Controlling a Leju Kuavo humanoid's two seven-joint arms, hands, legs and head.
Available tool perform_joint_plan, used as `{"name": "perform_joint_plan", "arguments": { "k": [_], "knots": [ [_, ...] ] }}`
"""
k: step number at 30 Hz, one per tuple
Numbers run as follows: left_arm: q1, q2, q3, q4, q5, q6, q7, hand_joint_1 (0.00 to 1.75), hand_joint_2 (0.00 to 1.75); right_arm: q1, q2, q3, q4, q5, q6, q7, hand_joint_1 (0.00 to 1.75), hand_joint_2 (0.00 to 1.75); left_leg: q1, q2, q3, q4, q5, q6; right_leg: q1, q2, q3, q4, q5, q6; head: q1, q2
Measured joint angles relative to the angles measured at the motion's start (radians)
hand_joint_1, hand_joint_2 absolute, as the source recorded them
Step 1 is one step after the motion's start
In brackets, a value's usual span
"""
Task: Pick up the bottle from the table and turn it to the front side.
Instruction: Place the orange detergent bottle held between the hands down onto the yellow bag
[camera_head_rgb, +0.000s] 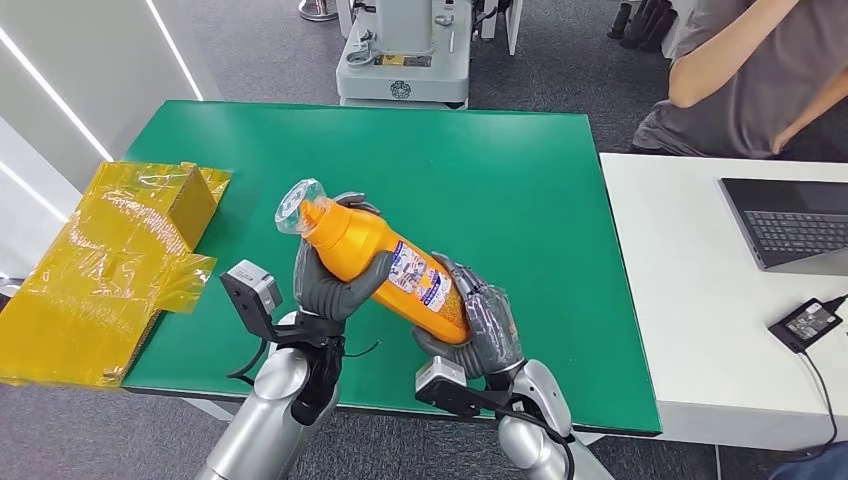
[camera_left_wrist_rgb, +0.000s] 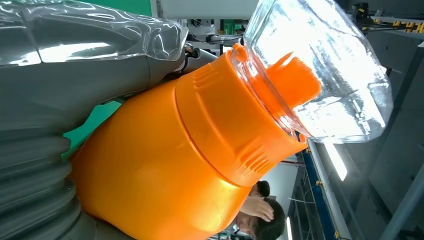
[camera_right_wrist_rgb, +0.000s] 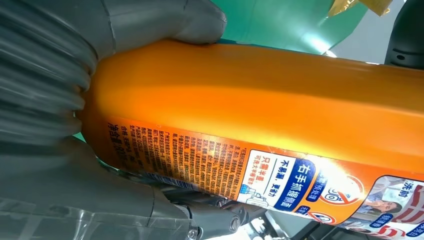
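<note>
An orange bottle (camera_head_rgb: 385, 262) with a clear cap (camera_head_rgb: 296, 206) is held above the green table (camera_head_rgb: 480, 180), tilted with its cap toward the far left. My left hand (camera_head_rgb: 335, 282) grips its upper body near the neck. My right hand (camera_head_rgb: 478, 322) holds its base end. A printed label (camera_head_rgb: 422, 280) faces up. The left wrist view brings the orange bottle (camera_left_wrist_rgb: 165, 165) and clear cap (camera_left_wrist_rgb: 320, 70) close. In the right wrist view, the label (camera_right_wrist_rgb: 280, 185) runs along the orange bottle (camera_right_wrist_rgb: 260, 95), with my right hand (camera_right_wrist_rgb: 60, 125) wrapped around the base.
Crumpled yellow film and a yellow box (camera_head_rgb: 110, 260) lie at the table's left edge. A white desk (camera_head_rgb: 700, 300) to the right carries a laptop (camera_head_rgb: 790, 222) and a power adapter (camera_head_rgb: 808, 322). A person (camera_head_rgb: 760, 70) sits behind it. A grey machine base (camera_head_rgb: 405, 60) stands beyond the table.
</note>
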Motion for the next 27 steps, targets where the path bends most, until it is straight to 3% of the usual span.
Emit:
{"name": "perform_joint_plan", "arguments": {
  "k": [5,9,27],
  "knots": [
    [0.001,0.0,0.0,0.0,0.002,0.008,-0.002,1.75,1.75,-0.001,0.0,0.0,-0.002,0.01,0.006,0.004,1.69,1.75,0.0,0.0,0.0,0.0,0.0,0.0,0.0,0.0,0.0,0.0,0.0,0.0,0.0,0.0],
    [0.001,0.0,0.0,0.0,0.002,0.01,-0.002,1.75,1.75,-0.001,0.001,0.0,-0.002,0.01,0.004,0.007,0.04,1.75,0.0,0.0,0.0,0.0,0.0,0.0,0.0,0.0,0.0,0.0,0.0,0.0,0.0,0.0],
    [0.005,0.001,0.0,0.0,0.0,0.017,0.0,1.75,1.75,0.024,0.004,0.011,-0.062,-0.011,-0.021,0.01,0.0,1.75,0.0,0.0,0.0,0.0,0.0,0.0,0.0,0.0,0.0,0.0,0.0,0.0,0.0,0.0]
  ]
}}
